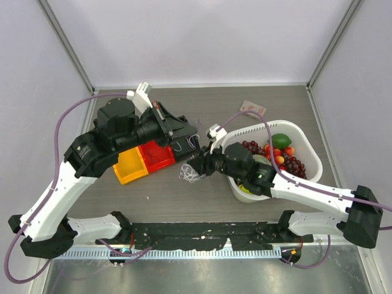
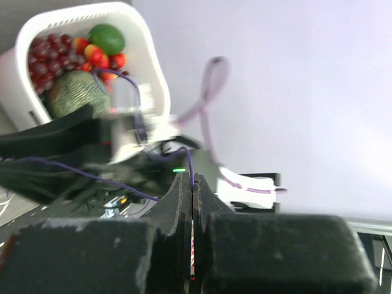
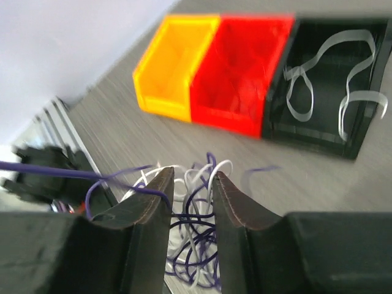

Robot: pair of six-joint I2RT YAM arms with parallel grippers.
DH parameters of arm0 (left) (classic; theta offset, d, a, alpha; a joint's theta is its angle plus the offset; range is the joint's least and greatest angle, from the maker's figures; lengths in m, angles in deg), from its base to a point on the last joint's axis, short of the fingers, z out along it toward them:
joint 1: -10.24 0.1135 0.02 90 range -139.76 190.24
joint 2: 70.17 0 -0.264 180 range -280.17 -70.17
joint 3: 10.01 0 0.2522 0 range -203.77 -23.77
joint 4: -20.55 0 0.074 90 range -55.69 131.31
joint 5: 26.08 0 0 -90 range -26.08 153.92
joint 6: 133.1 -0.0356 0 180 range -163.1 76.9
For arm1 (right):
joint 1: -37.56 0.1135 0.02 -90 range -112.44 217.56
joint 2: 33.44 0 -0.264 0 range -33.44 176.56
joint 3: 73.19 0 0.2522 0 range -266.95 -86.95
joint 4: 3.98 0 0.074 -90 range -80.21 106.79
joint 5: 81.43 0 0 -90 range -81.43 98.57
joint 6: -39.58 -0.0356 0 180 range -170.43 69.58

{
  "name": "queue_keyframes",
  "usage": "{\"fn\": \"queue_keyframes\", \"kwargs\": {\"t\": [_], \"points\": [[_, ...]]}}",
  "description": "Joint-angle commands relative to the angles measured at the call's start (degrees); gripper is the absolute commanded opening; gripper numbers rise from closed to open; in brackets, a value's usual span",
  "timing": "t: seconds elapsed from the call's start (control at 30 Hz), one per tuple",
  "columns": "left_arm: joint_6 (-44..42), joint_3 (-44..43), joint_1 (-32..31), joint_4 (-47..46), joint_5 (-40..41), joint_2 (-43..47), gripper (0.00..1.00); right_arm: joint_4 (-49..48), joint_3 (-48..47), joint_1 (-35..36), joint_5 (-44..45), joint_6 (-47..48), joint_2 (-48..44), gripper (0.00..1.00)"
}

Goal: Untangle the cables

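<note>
A small tangle of white and dark purple cables (image 1: 189, 174) hangs from my right gripper in front of the bins; no red cord shows. In the right wrist view the tangle (image 3: 199, 245) sits between and below my right gripper's fingers. My right gripper (image 1: 197, 164) (image 3: 191, 177) is closed on the tangle's loops. My left gripper (image 1: 193, 139) (image 2: 192, 179) hovers over the black bin, shut on one thin dark purple cable (image 2: 189, 160) that runs out from its tips toward the right arm. A red-and-white striped sliver shows between its jaws.
Yellow (image 1: 125, 174), red (image 1: 160, 163) and black (image 1: 184, 125) bins stand in a row at left of centre; the black bin (image 3: 306, 131) holds pale ribbon strips. A white basket (image 1: 301, 133) of fruit stands at right. A pink card (image 1: 252, 109) lies behind it.
</note>
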Motion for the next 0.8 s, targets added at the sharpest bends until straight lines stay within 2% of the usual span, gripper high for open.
{"fn": "queue_keyframes", "kwargs": {"t": [0.0, 0.2, 0.37, 0.63, 0.77], "points": [[-2.08, -8.80, 0.07, -4.33, 0.60, -0.65, 0.00, -4.56, 8.86, 0.65, -0.35, -1.05, 2.88, 0.35], [-4.63, -14.35, 0.07, -3.20, 5.78, -0.48, 0.00, -2.99, 13.79, 0.65, -3.76, -1.14, 7.89, 0.41], [-7.88, -20.32, 0.07, 1.46, 11.05, -1.79, 0.00, -0.44, 13.44, 0.82, -4.04, -0.52, 7.90, 0.52], [-5.60, -23.06, 0.42, 19.98, 26.52, -2.94, 0.00, 10.02, 4.83, 0.73, -3.52, -0.08, -5.01, 0.62], [-6.30, -20.61, 3.31, 25.01, 27.41, -4.08, 0.00, 15.72, -0.18, 0.73, -0.09, 0.89, -8.88, 0.62]]}}
